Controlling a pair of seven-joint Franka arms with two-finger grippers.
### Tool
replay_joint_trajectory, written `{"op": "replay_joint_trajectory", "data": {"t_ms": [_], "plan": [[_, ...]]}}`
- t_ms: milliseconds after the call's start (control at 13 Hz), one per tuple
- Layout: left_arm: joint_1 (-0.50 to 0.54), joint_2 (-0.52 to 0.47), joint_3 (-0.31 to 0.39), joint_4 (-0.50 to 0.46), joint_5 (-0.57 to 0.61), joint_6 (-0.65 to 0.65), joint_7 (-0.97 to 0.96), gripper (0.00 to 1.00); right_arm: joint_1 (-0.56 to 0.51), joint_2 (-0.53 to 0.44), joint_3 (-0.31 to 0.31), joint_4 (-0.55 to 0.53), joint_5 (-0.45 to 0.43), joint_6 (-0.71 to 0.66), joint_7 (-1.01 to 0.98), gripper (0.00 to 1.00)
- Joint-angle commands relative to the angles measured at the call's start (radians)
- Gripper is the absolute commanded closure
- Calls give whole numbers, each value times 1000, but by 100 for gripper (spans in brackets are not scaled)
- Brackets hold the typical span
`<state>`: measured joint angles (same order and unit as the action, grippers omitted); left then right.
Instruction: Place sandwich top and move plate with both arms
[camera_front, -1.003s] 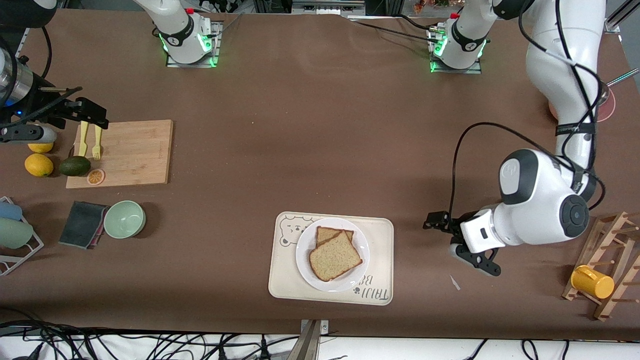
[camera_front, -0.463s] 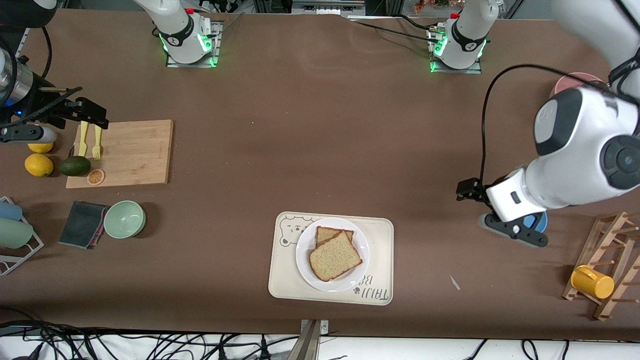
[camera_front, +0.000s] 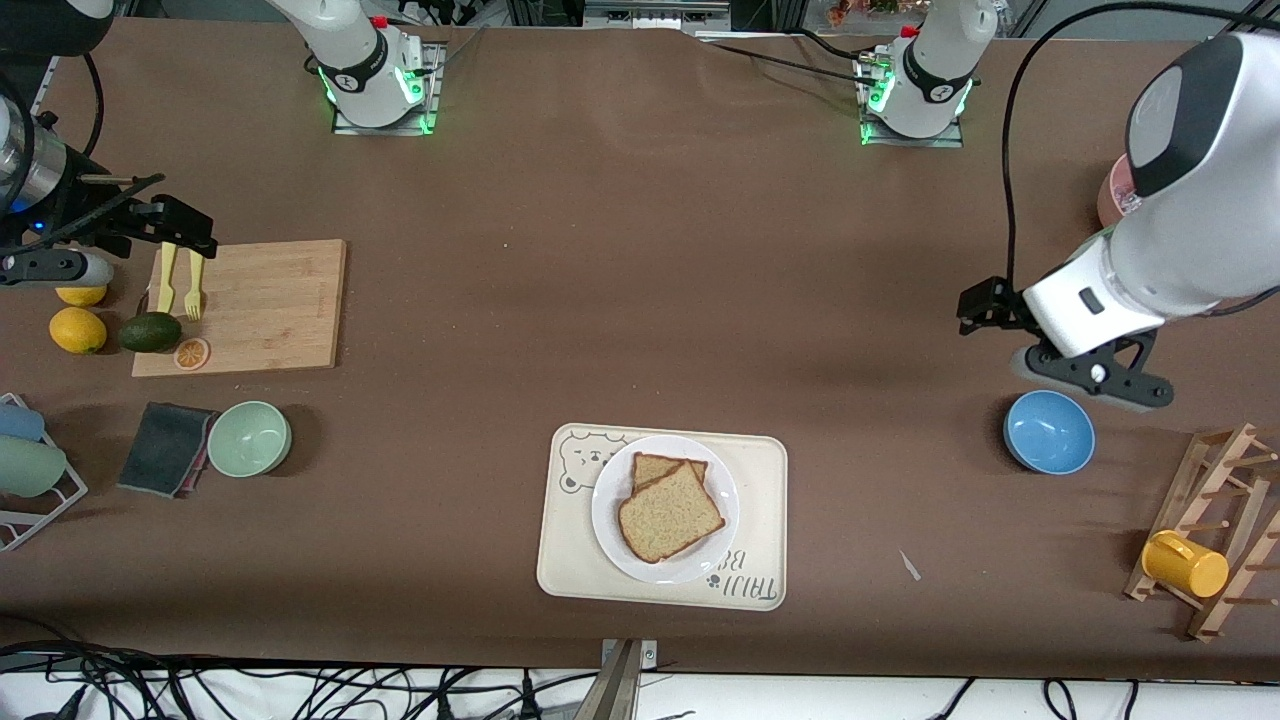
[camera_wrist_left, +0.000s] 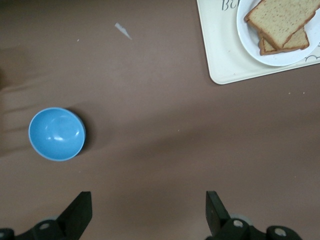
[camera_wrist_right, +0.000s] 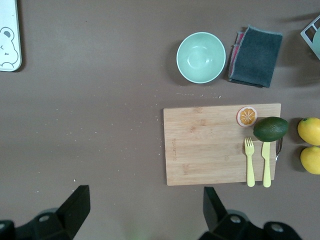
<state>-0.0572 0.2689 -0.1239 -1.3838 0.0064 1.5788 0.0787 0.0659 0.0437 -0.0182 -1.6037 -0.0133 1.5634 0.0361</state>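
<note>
Fingers (camera_wrist_left: 80, 215) apart — tray (camera_front: 760, 520) lettering cropped.

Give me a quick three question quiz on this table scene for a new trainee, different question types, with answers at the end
1. True or false: the sandwich top lies on the plate.
2. What is the plate on? A) cutting board B) tray C) bare table
3. Fill in: the left gripper hangs open above the table near the ____ bowl.

Key: 1 true. 2 B, the tray. 3 blue, the blue bowl. The right gripper waits open by the cutting board.
</note>
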Motion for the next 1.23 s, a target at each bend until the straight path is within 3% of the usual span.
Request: {"op": "replay_joint_trajectory", "data": {"t_ms": [0,77,232,1158], "plan": [[0,-149,51,-231,27,157,-20,0,-8,2,6,11,-10,-6,5,0],[-16,-178,96,-254,15,156,-20,0,-8,2,6,11,-10,-6,5,0],[-52,-266,101,-348,1,164,-109,0,-8,2,6,11,-10,-6,5,0],[-62,-270,93,-320,-19,104,-128,0,-8,2,6,13,-10,-5,5,0]]}}
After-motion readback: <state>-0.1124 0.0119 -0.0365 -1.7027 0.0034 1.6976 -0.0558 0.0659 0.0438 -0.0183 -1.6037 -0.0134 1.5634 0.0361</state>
